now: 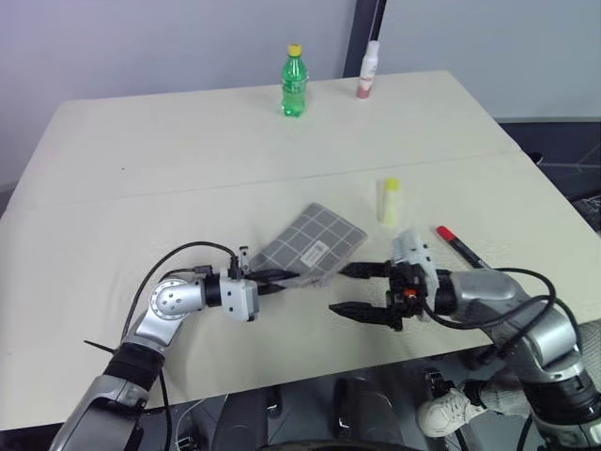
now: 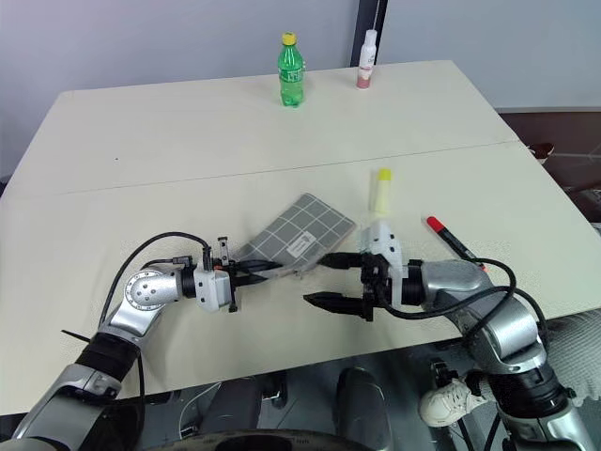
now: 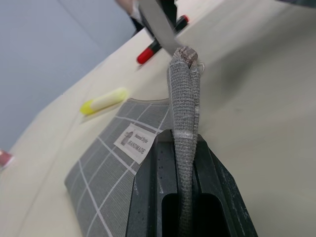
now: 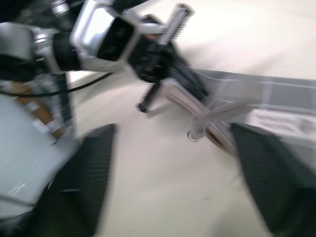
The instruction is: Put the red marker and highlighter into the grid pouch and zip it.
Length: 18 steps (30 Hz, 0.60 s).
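The grid pouch (image 1: 315, 242), grey with white lines and a small white label, lies near the table's front. My left gripper (image 1: 279, 279) is shut on its near edge, and the fabric shows pinched between the fingers (image 3: 183, 148). To the right of that edge my right gripper (image 1: 346, 289) stands open with nothing in it, pointing toward the left gripper (image 4: 148, 54). A small ring-shaped zipper pull (image 4: 191, 134) hangs from the pouch's edge between its wide-apart fingers. The pale-yellow highlighter (image 1: 390, 200) lies just beyond the pouch to the right. The red marker (image 1: 460, 246) lies farther right on the table.
A green bottle with a yellow cap (image 1: 294, 83) and a slim white and pink bottle (image 1: 370, 70) stand at the far edge of the cream table (image 1: 169, 169). The table's front edge runs just below both grippers.
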### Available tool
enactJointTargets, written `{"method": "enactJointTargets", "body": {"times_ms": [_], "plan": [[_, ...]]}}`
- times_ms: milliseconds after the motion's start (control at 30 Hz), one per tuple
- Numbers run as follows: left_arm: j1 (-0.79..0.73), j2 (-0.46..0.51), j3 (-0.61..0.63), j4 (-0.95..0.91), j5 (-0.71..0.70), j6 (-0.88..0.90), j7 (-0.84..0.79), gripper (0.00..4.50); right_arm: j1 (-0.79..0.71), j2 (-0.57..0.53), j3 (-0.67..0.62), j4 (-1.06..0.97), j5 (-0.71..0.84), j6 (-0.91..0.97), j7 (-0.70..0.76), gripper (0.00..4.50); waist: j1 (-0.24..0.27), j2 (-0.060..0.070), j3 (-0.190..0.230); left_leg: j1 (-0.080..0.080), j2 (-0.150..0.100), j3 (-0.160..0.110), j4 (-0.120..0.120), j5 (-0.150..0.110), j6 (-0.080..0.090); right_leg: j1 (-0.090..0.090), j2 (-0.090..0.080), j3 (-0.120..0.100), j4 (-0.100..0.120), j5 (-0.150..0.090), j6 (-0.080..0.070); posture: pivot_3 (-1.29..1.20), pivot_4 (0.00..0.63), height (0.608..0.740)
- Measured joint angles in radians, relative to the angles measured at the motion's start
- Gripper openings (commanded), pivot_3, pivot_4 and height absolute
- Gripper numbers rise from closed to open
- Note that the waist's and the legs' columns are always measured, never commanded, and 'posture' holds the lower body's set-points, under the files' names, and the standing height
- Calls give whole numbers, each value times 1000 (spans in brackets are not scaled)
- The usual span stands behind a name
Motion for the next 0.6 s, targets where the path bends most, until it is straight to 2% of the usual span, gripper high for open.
{"method": "enactJointTargets", "body": {"times_ms": [100, 233, 300, 500, 600], "plan": [[-1, 4, 14, 8, -2, -7, 24, 0, 60, 10, -79, -18, -2, -41, -56, 4427, -2, 0, 0, 0, 0, 0, 0, 0, 0, 0, 0, 0, 0, 0, 0, 0, 150, 740], [-2, 1, 26, 7, -41, 16, 33, 0, 73, 87, -167, -62, -20, -123, -175, 4427, -2, 0, 0, 0, 1, 0, 0, 0, 0, 0, 1, -1, 0, 0, 0, 0, 150, 740], [-8, 0, 28, 13, -47, 17, 34, 0, 74, 113, -188, -65, -80, -187, -244, 4427, -2, 0, 0, 0, 1, 0, 0, 0, 0, 0, 1, -1, 0, 0, 0, 0, 150, 740], [-48, -9, 30, 49, -53, 9, 34, 0, 0, 121, -151, -14, -199, -207, -362, 4427, -2, 0, 0, 0, 2, 1, -1, 0, 0, -1, 1, -1, 0, 0, -1, 0, 150, 740], [-62, -10, 30, 67, -47, -14, 35, 0, -38, 110, -81, 32, -306, -180, -431, 4427, -3, 0, 0, 0, 2, 4, -3, 0, 0, -3, -1, -1, -1, 0, -1, 0, 150, 740]]}}
